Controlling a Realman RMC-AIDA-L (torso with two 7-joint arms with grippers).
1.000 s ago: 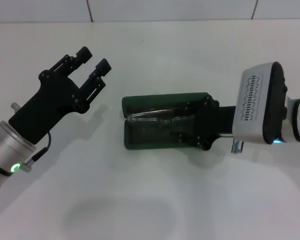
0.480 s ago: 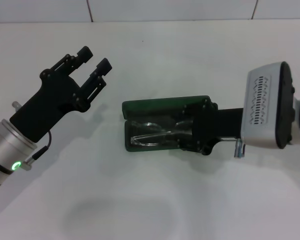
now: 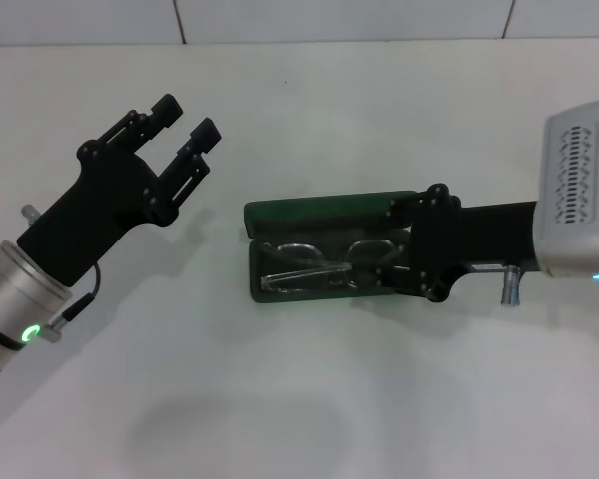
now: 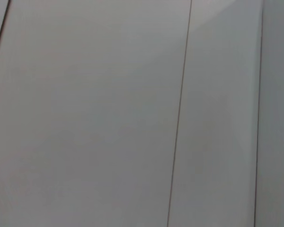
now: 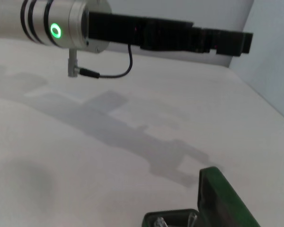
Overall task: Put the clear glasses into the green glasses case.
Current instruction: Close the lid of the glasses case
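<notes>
The green glasses case [image 3: 319,212] lies open in the middle of the white table, its lid standing along the far side. The clear glasses [image 3: 319,264] lie inside it on the dark lining, folded. My right gripper [image 3: 411,251] is at the case's right end, open, its fingers spread across the width of the case and holding nothing. My left gripper [image 3: 187,118] hovers open and empty to the left of the case, well apart from it. In the right wrist view the case's lid [image 5: 222,198] and a bit of the glasses [image 5: 175,221] show, with the left arm [image 5: 132,33] beyond.
The white table [image 3: 309,399] spreads around the case. A tiled wall [image 3: 339,18] runs along the back edge. The left wrist view shows only pale tiled wall [image 4: 109,113].
My right gripper has drawn back to the right from over the case, leaving the glasses lying in it. The left arm has not moved.
</notes>
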